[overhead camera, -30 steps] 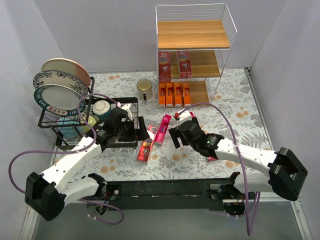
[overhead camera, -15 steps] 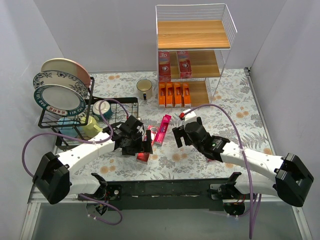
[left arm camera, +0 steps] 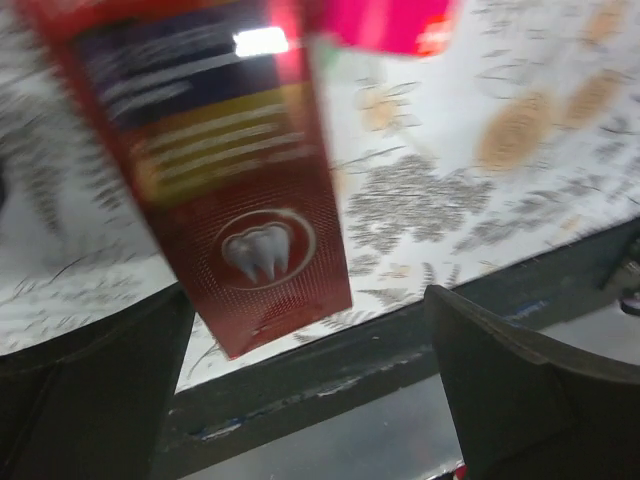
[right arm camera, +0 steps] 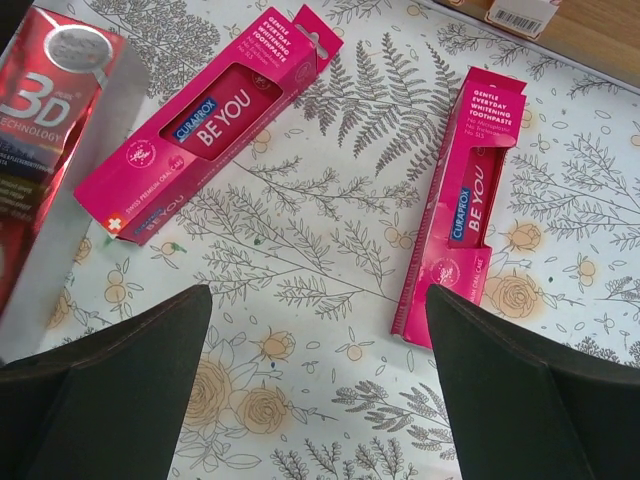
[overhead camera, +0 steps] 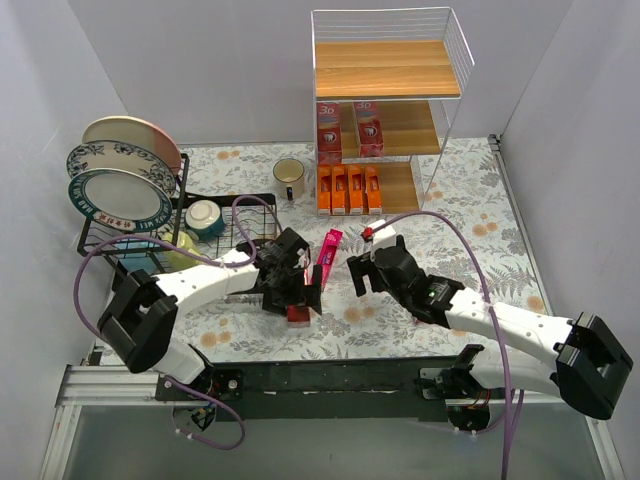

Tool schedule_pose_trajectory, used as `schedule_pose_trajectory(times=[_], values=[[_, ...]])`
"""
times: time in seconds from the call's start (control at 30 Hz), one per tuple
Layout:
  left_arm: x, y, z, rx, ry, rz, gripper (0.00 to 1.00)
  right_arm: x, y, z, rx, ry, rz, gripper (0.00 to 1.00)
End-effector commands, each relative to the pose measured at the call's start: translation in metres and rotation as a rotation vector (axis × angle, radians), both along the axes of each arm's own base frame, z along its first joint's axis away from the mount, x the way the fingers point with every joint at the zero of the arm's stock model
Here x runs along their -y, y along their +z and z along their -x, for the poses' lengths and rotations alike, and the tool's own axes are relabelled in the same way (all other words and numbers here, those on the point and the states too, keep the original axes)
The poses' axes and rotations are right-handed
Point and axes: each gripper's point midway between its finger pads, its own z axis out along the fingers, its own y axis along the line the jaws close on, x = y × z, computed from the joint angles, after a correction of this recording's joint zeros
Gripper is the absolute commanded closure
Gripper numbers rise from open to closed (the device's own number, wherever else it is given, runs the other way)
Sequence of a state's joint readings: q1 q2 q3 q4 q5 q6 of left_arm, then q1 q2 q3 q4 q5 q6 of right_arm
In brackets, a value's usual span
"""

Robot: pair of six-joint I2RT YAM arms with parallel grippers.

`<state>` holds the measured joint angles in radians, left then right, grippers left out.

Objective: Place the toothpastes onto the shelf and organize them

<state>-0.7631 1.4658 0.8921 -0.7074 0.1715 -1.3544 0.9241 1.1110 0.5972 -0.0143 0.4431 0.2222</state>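
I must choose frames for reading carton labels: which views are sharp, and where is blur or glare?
Left wrist view: the red carton is smeared by motion blur, text unreadable, a glare spot near its top. Right wrist view: sharp, print on the left-hand pink carton and the right-hand pink carton reads clearly. Top view: even light, labels too small.

You look down on a white tablecloth (right arm camera: pixel 330 270) printed with grey ferns and pale orange flowers. On it you have a magenta-pink carton (right arm camera: pixel 205 125) and a second pink carton (right arm camera: pixel 462 205), both with white lettering and a blue label. A glossy red carton (right arm camera: pixel 40 110) carries silver "3D" print and, in your left wrist view, a white tooth emblem. The shelf (overhead camera: pixel 385 68) is white wire with light brown boards, holding orange cartons (overhead camera: pixel 348 190) and red-and-white cartons (overhead camera: pixel 329 130).
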Motion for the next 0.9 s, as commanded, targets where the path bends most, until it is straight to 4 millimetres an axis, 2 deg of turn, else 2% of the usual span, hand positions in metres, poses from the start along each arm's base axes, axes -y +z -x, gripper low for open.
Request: schedule_pose_trajectory(times=[0.0, 0.07, 0.13, 0.17, 0.27, 0.33, 0.4, 0.43, 0.5, 0.53, 0.73, 0.77, 0.8, 0.87], values=[[0.060, 0.039, -0.023, 0.073, -0.130, 0.223, 0.02, 0.000, 0.016, -0.003, 0.066, -0.002, -0.057, 0.04], [0.076, 0.050, -0.028, 0.086, -0.166, 0.272, 0.02, 0.003, 0.017, 0.000, 0.077, 0.009, -0.061, 0.05], [0.086, 0.051, -0.032, 0.084, -0.185, 0.297, 0.02, 0.004, 0.022, 0.002, 0.095, 0.022, -0.083, 0.05], [0.090, 0.054, -0.036, 0.095, -0.188, 0.304, 0.02, 0.004, 0.019, 0.004, 0.095, 0.038, -0.075, 0.05], [0.085, 0.056, -0.043, 0.136, -0.169, 0.274, 0.02, 0.000, 0.020, 0.011, 0.100, 0.101, -0.081, 0.05], [0.078, 0.070, -0.049, 0.202, -0.149, 0.264, 0.02, -0.007, 0.016, 0.018, 0.092, 0.174, -0.081, 0.05], [0.066, 0.077, -0.059, 0.277, -0.109, 0.219, 0.02, -0.010, 0.010, 0.023, 0.080, 0.220, -0.064, 0.05], [0.062, 0.091, -0.062, 0.327, -0.093, 0.225, 0.02, -0.015, 0.008, 0.028, 0.072, 0.263, -0.070, 0.05], [0.047, 0.102, -0.076, 0.422, -0.040, 0.177, 0.02, -0.023, 0.006, 0.031, 0.083, 0.326, -0.068, 0.05], [0.040, 0.116, -0.081, 0.481, -0.018, 0.174, 0.02, -0.030, 0.003, 0.037, 0.069, 0.382, -0.075, 0.04], [-0.012, 0.151, -0.125, 0.704, 0.159, 0.093, 0.02, -0.062, -0.010, 0.051, -0.011, 0.543, -0.100, 0.03], [-0.020, 0.160, -0.130, 0.739, 0.176, 0.091, 0.02, -0.067, -0.005, 0.049, -0.007, 0.552, -0.109, 0.02], [-0.032, 0.167, -0.141, 0.777, 0.218, 0.086, 0.02, -0.072, -0.011, 0.048, -0.021, 0.559, -0.104, 0.02], [-0.047, 0.171, -0.149, 0.820, 0.254, 0.075, 0.02, -0.080, -0.008, 0.043, -0.019, 0.565, -0.109, 0.02]])
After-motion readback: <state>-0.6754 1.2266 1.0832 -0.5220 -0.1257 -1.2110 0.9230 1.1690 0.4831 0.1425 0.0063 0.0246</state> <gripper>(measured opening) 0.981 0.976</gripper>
